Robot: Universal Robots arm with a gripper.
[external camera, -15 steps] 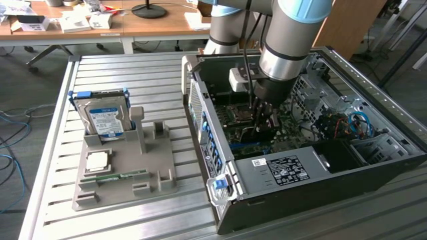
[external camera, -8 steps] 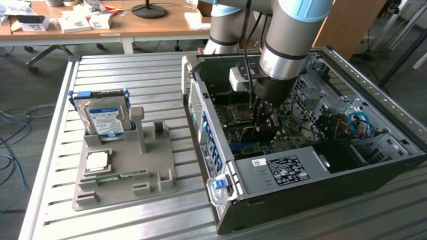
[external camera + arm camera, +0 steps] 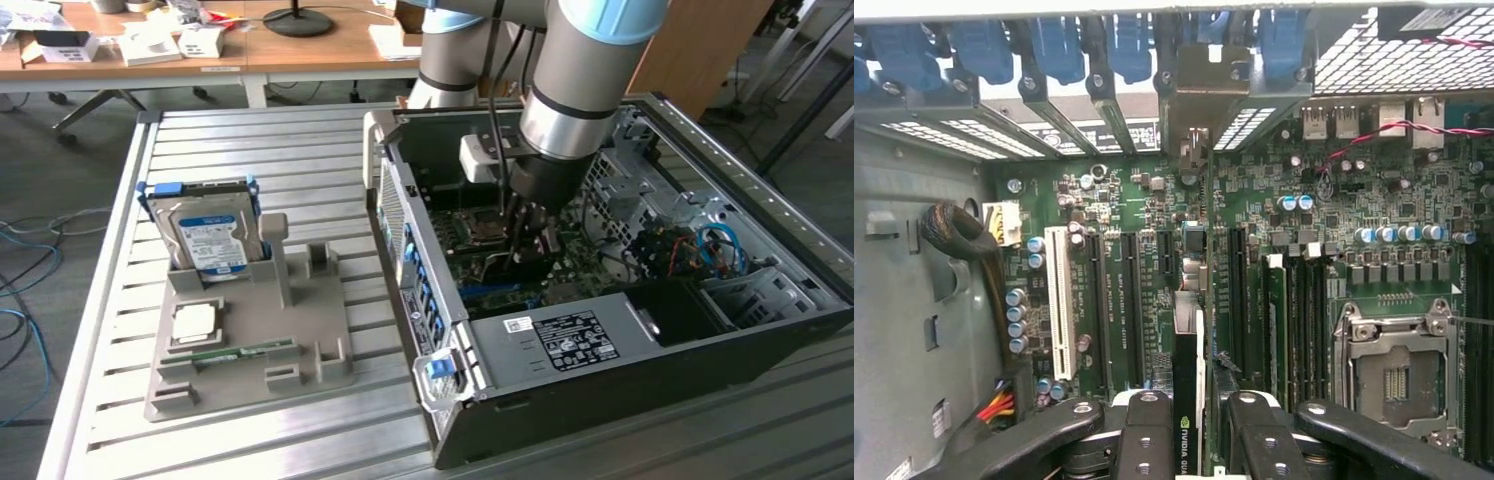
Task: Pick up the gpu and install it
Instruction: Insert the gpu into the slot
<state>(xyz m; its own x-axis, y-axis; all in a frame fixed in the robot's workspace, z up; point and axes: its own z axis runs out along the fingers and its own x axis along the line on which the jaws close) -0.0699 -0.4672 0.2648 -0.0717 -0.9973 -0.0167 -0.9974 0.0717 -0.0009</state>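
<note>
My gripper (image 3: 527, 235) hangs inside the open computer case (image 3: 601, 345), low over the motherboard. The wrist view has the gripper (image 3: 1194, 440) shut on the gpu (image 3: 1189, 385), a thin dark card seen edge-on with a green-lettered label. The card runs along the black expansion slots (image 3: 1129, 310), and its metal bracket (image 3: 1199, 90) reaches the rear slot openings of the case. In the exterior view the gpu (image 3: 514, 268) is a dark strip under the fingers. Whether its edge sits in a slot I cannot tell.
A grey holder (image 3: 247, 340) on the slatted table carries an upright hard drive (image 3: 207, 235), a white-topped chip (image 3: 196, 322) and a green memory stick (image 3: 247, 352). Inside the case are a CPU socket (image 3: 1394, 375), a white slot (image 3: 1061, 300) and cables (image 3: 694, 250).
</note>
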